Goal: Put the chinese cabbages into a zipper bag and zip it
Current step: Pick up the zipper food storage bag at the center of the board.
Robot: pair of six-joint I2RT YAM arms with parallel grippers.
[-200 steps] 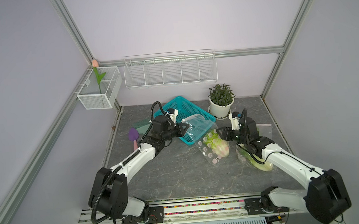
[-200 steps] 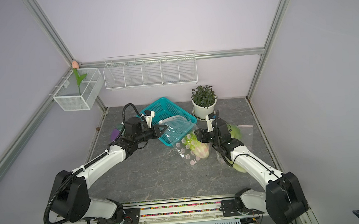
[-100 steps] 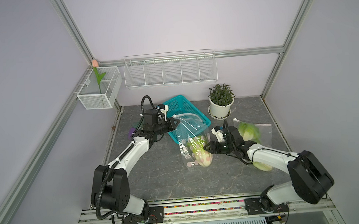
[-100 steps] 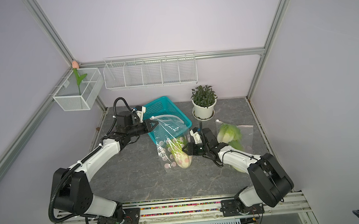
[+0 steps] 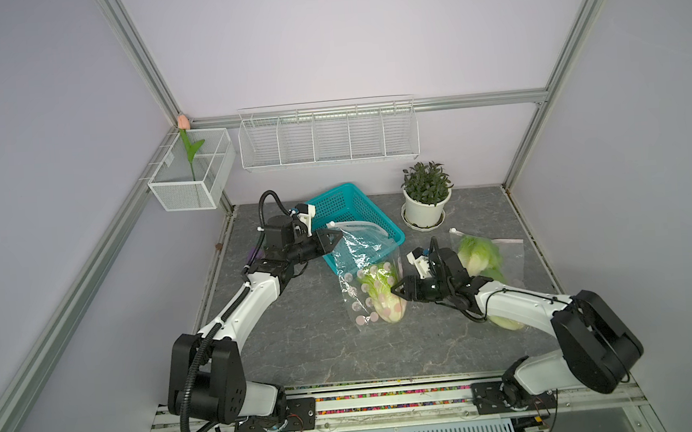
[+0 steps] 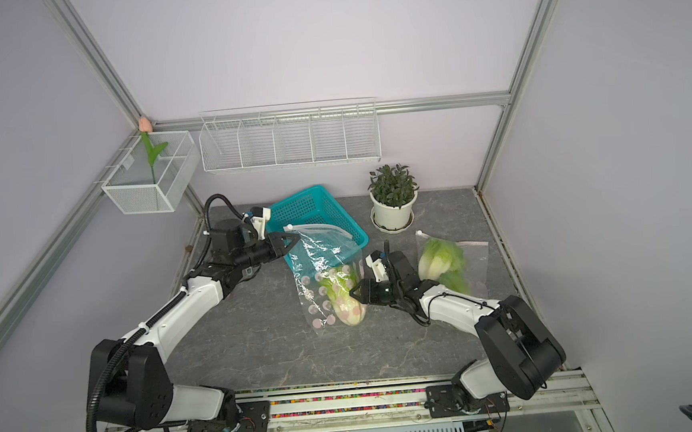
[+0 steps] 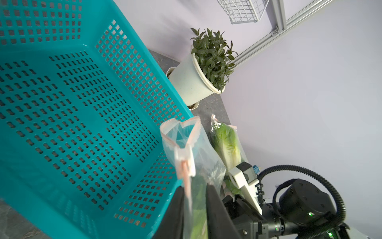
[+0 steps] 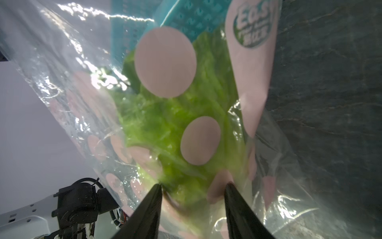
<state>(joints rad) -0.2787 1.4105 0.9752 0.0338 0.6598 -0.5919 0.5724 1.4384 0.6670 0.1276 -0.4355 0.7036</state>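
Observation:
A clear zipper bag (image 5: 359,257) (image 6: 322,260) with pink dots leans from the teal basket down to the table, with one chinese cabbage (image 5: 383,293) (image 6: 341,296) (image 8: 165,124) inside. My left gripper (image 5: 335,238) (image 7: 195,186) is at the bag's top corner. Its jaws stand slightly apart, with the film and pink zip strip (image 7: 186,175) between them. My right gripper (image 5: 396,299) (image 8: 192,185) is part open around that cabbage through the film. A second cabbage (image 5: 478,253) (image 6: 439,260) (image 7: 226,140) lies in another bag at the right. A third cabbage (image 5: 508,321) lies partly under my right arm.
The teal basket (image 5: 348,208) (image 7: 62,103) sits at the back, just behind the bag's mouth. A potted plant (image 5: 424,203) (image 6: 392,203) stands to its right. A wire shelf (image 5: 326,135) and a white mesh box (image 5: 191,173) hang on the walls.
Both arms carried the bag and its cabbage to the left, uncovering the second bagged cabbage. Since then the left arm has moved a little further left, and the left jaws have parted slightly.

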